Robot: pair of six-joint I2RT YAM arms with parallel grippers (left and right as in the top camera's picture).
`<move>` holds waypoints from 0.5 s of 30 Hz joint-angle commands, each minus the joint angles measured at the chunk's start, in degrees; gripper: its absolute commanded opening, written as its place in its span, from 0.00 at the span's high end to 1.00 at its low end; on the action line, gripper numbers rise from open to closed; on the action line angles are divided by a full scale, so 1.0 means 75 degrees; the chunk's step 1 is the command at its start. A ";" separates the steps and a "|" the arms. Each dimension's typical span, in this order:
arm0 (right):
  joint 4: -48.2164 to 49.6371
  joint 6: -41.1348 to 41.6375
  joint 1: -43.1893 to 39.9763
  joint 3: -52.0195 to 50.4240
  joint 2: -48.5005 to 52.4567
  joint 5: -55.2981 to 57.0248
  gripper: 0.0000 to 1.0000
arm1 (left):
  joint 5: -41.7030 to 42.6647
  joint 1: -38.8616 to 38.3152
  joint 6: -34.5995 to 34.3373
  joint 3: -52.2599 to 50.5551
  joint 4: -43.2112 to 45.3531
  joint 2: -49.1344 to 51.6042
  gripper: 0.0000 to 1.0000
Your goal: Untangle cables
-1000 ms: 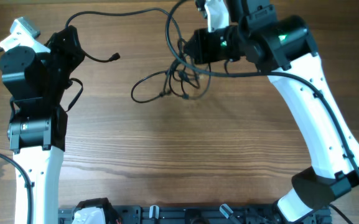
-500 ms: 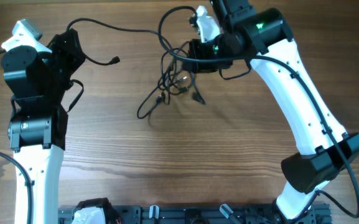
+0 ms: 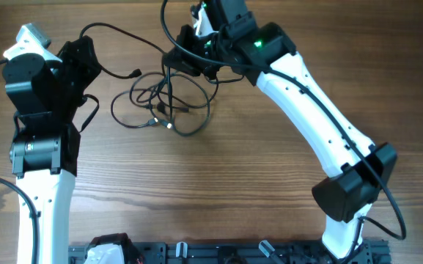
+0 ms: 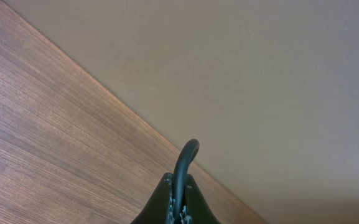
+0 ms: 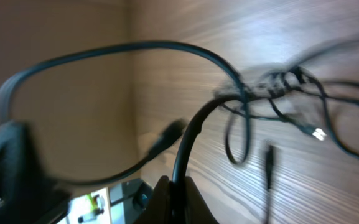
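While the right gripper [image 3: 185, 60] hangs just behind the tangle of thin black cables with small plug connectors [image 3: 168, 103], we see its white-and-black arm [image 3: 306, 110] sweep in over the brown wood-grain table [image 3: 218, 191] from the tangle's right, covering the boards there. In the right wrist view the fingers [image 5: 173, 200] are pressed together on one cord, which arches up and runs into the knot [image 5: 272, 84]. The loops lie loose on the table, one pale-tipped connector [image 3: 168, 125] at their near edge and a dark plug [image 3: 136, 71] just left of them.

Well to the left of the tangle the left gripper [image 3: 79, 55] sits on its own bulky black arm [image 3: 39, 110]. A cord leads from it toward the tangle, and its wrist view shows the fingertips [image 4: 178, 202] closed around a black cord stub.

A small green light [image 3: 259, 44] glows on the right arm just right of the tangle. A black rail [image 3: 196, 253] lines the table edge well in front of it. Behind the table stands a plain beige wall [image 4: 260, 74].
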 commanded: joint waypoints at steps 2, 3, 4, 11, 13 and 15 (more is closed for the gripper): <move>-0.0953 -0.0099 -0.0096 0.0023 0.0052 0.1043 0.96 | 0.0070 0.0044 0.0184 0.0029 -0.0009 0.0052 0.96; -0.1125 -0.0297 -0.0140 0.0023 0.0052 0.0950 0.96 | 0.0070 0.0044 0.0184 0.0029 -0.0017 0.0061 0.96; -0.1224 -0.0670 -0.0187 0.0023 0.0052 0.0772 0.96 | 0.0070 0.0044 0.0184 0.0029 -0.0064 0.0096 0.96; -0.3124 -0.3660 -0.0842 0.0026 0.0020 0.1303 0.96 | 0.0067 0.0044 0.0189 0.0029 -0.0236 0.0187 0.96; -0.3637 -0.4109 -0.1093 0.0023 0.0020 0.1859 0.96 | 0.0076 0.0044 0.0385 0.0029 -0.0245 0.0187 0.96; -0.4074 -0.4765 -0.1338 0.0026 0.0020 0.2154 0.96 | 0.0073 0.0044 0.0618 0.0029 -0.0367 0.0187 0.96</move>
